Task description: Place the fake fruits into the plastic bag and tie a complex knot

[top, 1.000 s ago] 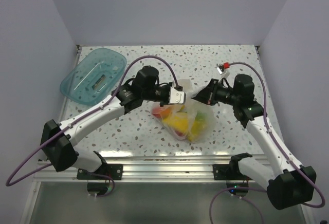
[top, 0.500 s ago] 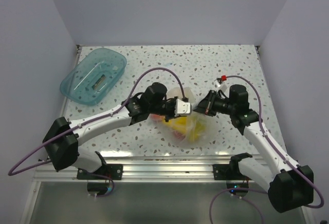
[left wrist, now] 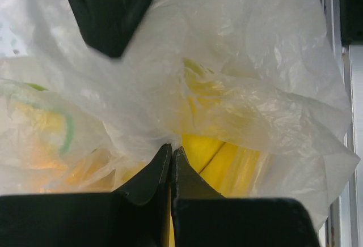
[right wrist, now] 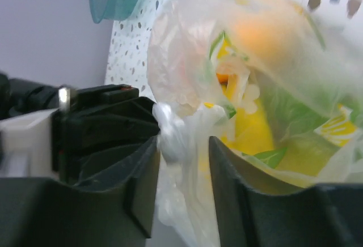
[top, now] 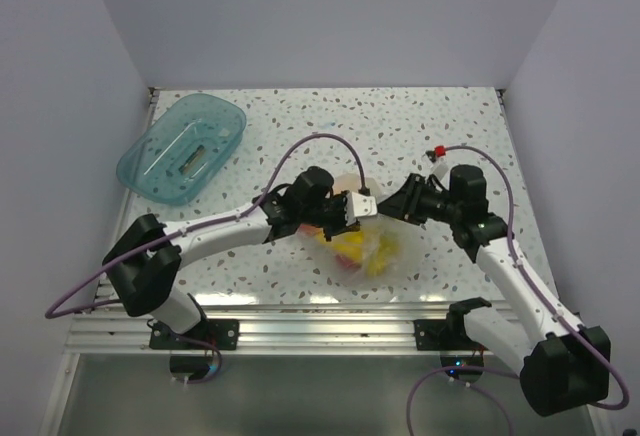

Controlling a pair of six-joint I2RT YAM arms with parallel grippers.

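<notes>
Left tool (top: pixel 366 206): jaws together, clamped on a bunched twist of the bag (top: pixel 378 248). In the left wrist view the two fingertips (left wrist: pixel 161 165) meet with film gathered at their point. In the right wrist view the same tool shows at the left with a white knot of plastic at its tip.

Right tool (right wrist: pixel 182 145): jaws apart. A strand of bag film hangs in the gap between them; whether either finger presses on it cannot be told.

Clearance: the two tools face each other almost tip to tip above the top of the bag, with very little room between them. Both arms reach in from the near corners and flank the bag on either side.

Bag: it sits on the tabletop (top: pixel 440 126) at front centre, near the front edge and its metal rail (top: pixel 320 318). Speckled tabletop shows behind it up to the back wall, and to the right as far as the side wall. The tray (top: pixel 185 151) lies at the far left corner, well apart from the bag.

Condition of the bag: thin, clear and heavily creased, its top drawn together toward the left tool. The fruits (top: pixel 352 246) are inside; yellow, orange, red and green show through the film, blurred by its folds.
</notes>
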